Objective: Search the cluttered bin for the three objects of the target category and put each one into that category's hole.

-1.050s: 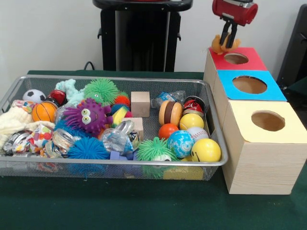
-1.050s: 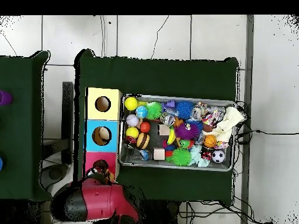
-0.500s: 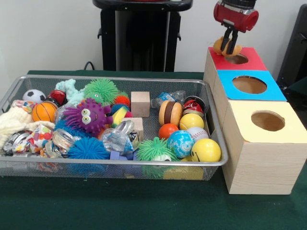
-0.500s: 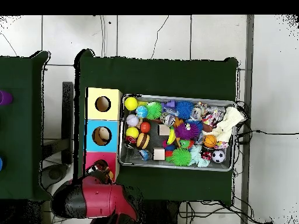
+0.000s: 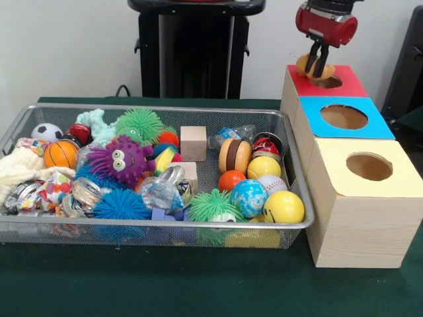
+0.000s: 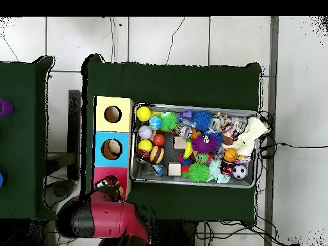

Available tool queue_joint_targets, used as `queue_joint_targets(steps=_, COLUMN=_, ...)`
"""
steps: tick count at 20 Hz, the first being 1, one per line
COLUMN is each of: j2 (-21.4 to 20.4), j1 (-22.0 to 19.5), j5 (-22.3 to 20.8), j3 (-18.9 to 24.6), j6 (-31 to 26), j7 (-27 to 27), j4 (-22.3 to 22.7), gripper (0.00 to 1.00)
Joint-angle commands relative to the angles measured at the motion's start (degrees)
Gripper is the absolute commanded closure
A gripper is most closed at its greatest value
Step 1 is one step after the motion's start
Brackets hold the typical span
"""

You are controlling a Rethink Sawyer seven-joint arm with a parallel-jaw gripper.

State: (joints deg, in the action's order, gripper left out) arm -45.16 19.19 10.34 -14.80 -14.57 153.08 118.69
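Your hand hangs over the red-topped box, its dark fingers pinching a rounded orange toy right at the rim of that box's round hole. You can see three wood-grain boxes standing in a row, touching: red top, then blue top, then pale yellow top, each lid cut with one circular hole. Just beside them sits the wire-mesh bin on the green cloth worktop. It holds smooth balls, a plain wooden cube, a fuzzy purple creature with eyes, spiky green and blue rubber puffs, and crinkled cloth at one end.
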Motion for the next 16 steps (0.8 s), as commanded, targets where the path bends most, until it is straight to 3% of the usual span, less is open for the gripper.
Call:
queue_joint_targets(steps=1, j2=1.9, j1=1.4, j5=4.1, j3=-0.9, j6=-7.1, j7=10.4, j4=-6.3, gripper=1.00)
queue_joint_targets(steps=16, j2=9.4, j1=7.5, j5=8.7, j3=-5.3, j6=-16.7, j7=13.9, j4=-19.3, gripper=1.00)
